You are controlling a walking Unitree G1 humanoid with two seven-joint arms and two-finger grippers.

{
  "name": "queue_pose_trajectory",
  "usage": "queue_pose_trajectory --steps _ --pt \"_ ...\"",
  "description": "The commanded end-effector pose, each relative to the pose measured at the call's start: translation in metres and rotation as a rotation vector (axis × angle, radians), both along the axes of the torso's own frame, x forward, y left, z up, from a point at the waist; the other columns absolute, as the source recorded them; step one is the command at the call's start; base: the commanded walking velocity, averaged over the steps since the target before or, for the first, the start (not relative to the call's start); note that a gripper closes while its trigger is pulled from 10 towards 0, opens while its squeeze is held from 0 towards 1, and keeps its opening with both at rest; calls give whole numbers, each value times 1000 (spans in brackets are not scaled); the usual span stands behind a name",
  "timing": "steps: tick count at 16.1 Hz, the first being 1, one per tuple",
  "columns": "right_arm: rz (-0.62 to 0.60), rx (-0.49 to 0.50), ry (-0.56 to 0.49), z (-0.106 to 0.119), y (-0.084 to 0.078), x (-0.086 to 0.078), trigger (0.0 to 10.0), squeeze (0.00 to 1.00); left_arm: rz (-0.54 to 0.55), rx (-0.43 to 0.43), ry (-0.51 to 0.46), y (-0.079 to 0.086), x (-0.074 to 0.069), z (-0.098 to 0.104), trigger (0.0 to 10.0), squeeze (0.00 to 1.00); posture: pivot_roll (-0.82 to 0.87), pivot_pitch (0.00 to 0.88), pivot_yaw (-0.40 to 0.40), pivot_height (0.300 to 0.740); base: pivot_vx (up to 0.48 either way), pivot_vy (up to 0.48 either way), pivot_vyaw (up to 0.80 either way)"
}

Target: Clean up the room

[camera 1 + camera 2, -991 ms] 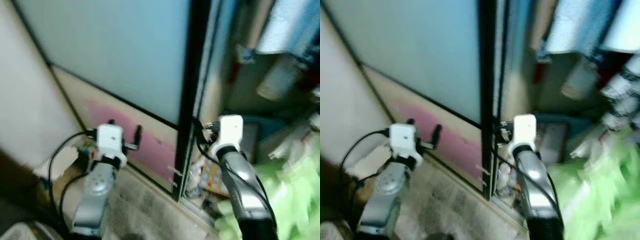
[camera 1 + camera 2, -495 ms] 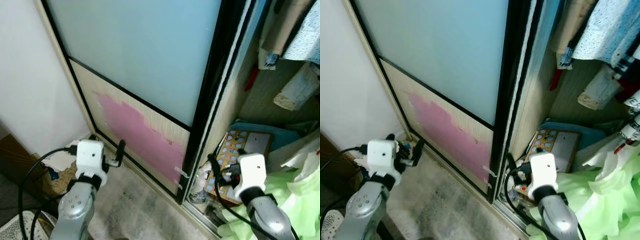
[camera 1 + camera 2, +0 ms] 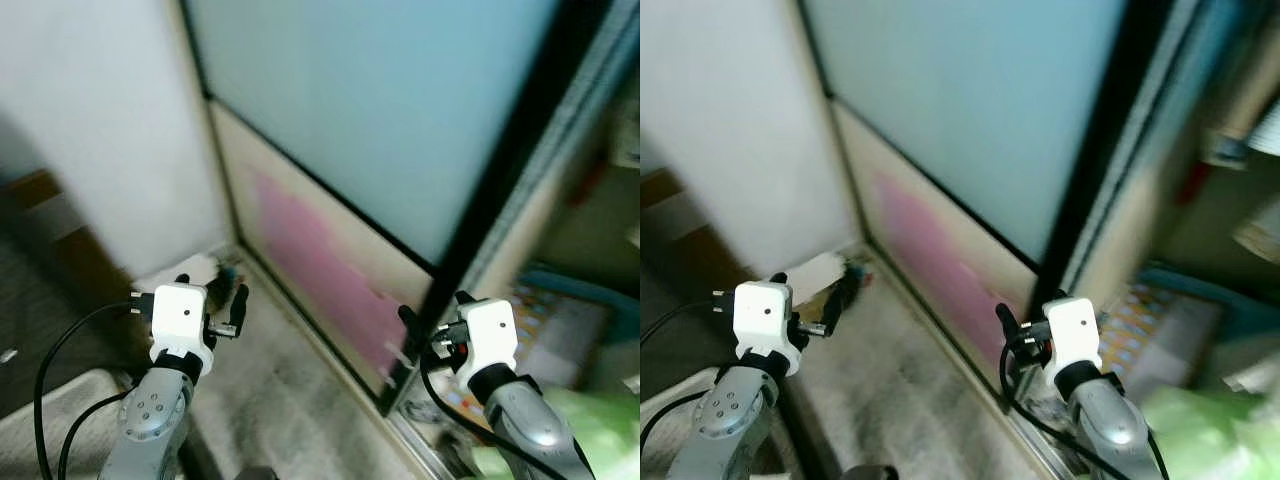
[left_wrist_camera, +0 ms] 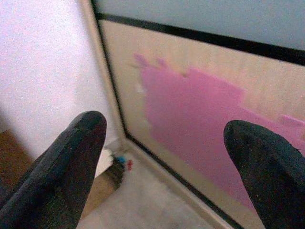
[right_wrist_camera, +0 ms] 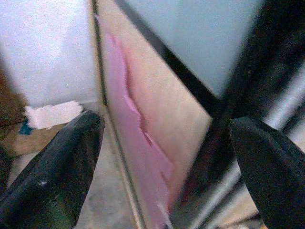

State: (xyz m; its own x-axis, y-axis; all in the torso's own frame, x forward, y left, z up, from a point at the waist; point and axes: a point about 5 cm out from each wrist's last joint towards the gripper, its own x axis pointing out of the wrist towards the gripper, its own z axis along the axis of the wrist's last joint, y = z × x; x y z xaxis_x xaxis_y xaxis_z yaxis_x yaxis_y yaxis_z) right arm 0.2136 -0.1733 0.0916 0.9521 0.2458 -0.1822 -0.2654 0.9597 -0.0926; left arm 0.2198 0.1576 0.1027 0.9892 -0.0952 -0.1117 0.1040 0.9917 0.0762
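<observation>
Wardrobe door (image 3: 400, 130) of pale frosted glass in a black frame is seen across the blurred head views, with a torn pink patch (image 4: 209, 119) on its lower wooden panel. White wall (image 3: 110, 120) meets it at a corner, above grey floor (image 3: 900, 390). Green fabric (image 3: 1200, 430) lies at the lower right by the open wardrobe. Scraps of paper (image 5: 50, 114) are seen on the floor in the corner. Both the left hand (image 4: 167, 157) and right hand (image 5: 167, 157) are held wide apart, nothing gripped
</observation>
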Motion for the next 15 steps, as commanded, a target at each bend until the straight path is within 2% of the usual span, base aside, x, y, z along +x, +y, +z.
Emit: queue_pose_trajectory --steps 1,5,7,10,11,12,14,15 --pt "14 7 2 -1 2 2 10000 0 2 12 -8 0 1 4 10000 0 20 0 3 740 0 0 800" --pt "22 17 -6 -3 2 10 10000 0 36 20 -17 0 5 5 10000 0 20 0 2 740 0 0 800" --pt "28 28 -48 6 5 28 10000 0 75 13 -17 1 9 1 10000 0 24 0 -11 740 0 0 800" --pt "101 61 -88 14 35 55 10000 0 120 27 -70 -4 15 5 10000 0 108 0 -70 740 0 0 800" --pt "124 82 -104 19 50 68 10000 0 144 40 -121 -2 24 14 10000 0 121 0 -75 740 0 0 800" --pt "139 88 -113 22 61 78 10000 0 166 31 -132 -2 33 16 10000 0 114 0 -68 740 0 0 800" --pt "150 91 -130 25 76 94 10000 0 122 27 -179 -14 48 23 10000 0 97 0 -42 740 0 0 800" --pt "148 93 -133 25 77 97 10000 0 119 31 -186 -15 50 24 10000 0 97 0 -42 740 0 0 800"
